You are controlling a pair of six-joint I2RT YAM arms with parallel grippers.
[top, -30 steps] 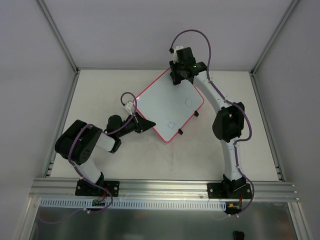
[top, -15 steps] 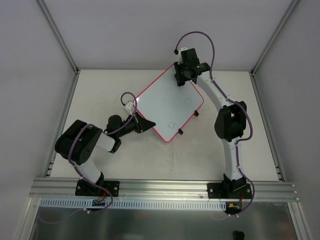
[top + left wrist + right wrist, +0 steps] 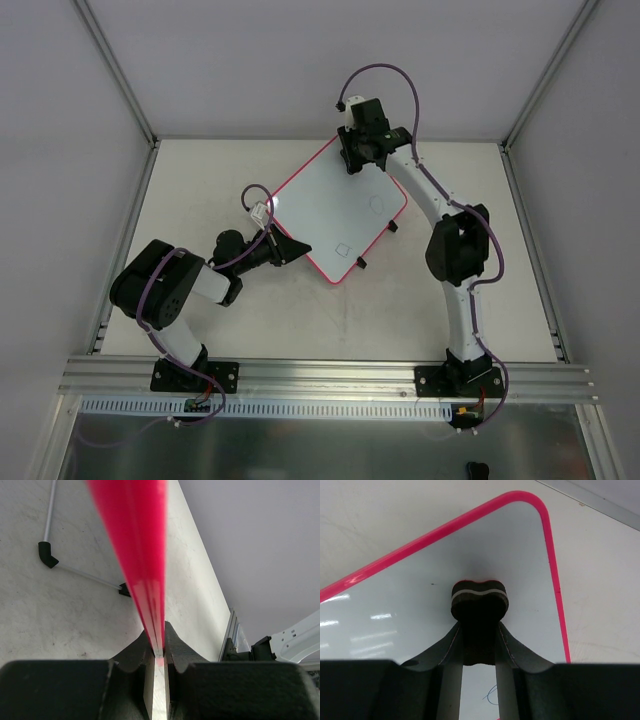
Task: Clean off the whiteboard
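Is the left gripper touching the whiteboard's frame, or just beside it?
Touching. The left wrist view shows the left gripper closed on the whiteboard at its pink frame, a finger pressed against each side, no gap.

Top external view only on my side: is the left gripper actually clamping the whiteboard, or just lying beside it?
Observer: The left wrist view shows the left gripper shut on the pink frame edge of the whiteboard.
Operator: What is the other arm carrying?
Observer: The right gripper is shut on a black eraser with a pale middle layer.
Operator: Any ink near it?
Observer: A blue pen mark shows on the board, on the wrist side of the eraser.
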